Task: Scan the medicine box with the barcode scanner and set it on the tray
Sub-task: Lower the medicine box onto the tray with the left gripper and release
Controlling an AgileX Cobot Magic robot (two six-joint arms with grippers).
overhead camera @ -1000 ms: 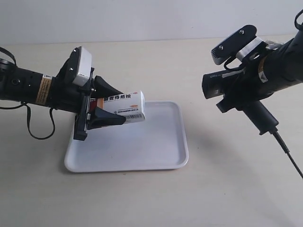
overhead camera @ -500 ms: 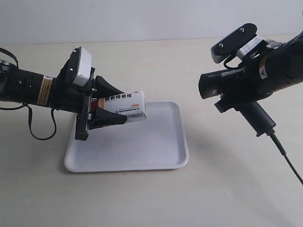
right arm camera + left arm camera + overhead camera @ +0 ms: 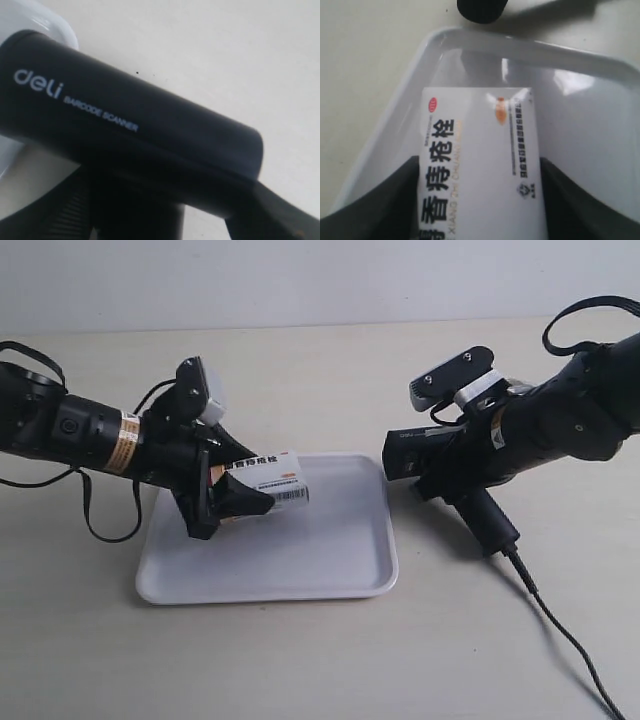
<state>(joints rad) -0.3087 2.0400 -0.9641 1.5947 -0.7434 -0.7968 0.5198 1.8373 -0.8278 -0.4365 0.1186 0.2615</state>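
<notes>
The white medicine box [image 3: 268,481] with black print hangs low over the white tray [image 3: 330,560], held at one end by my left gripper [image 3: 232,490], which is shut on it. In the left wrist view the medicine box [image 3: 480,170] sits between both black fingers [image 3: 375,210], above the tray's rim [image 3: 530,50]. My right gripper [image 3: 462,472] is shut on the black barcode scanner [image 3: 425,452], whose head points at the box from just beyond the tray's right edge. The right wrist view is filled by the scanner's head [image 3: 130,130]; its cable [image 3: 560,625] trails over the table.
The beige table [image 3: 320,660] surrounds the tray. The scanner's head [image 3: 481,10] shows just past the tray rim in the left wrist view. A tray corner [image 3: 40,20] shows behind the scanner in the right wrist view.
Both arms have come down and closer together. The box has dropped nearer the tray, and the scanner has moved left and down toward the tray's right edge.
</notes>
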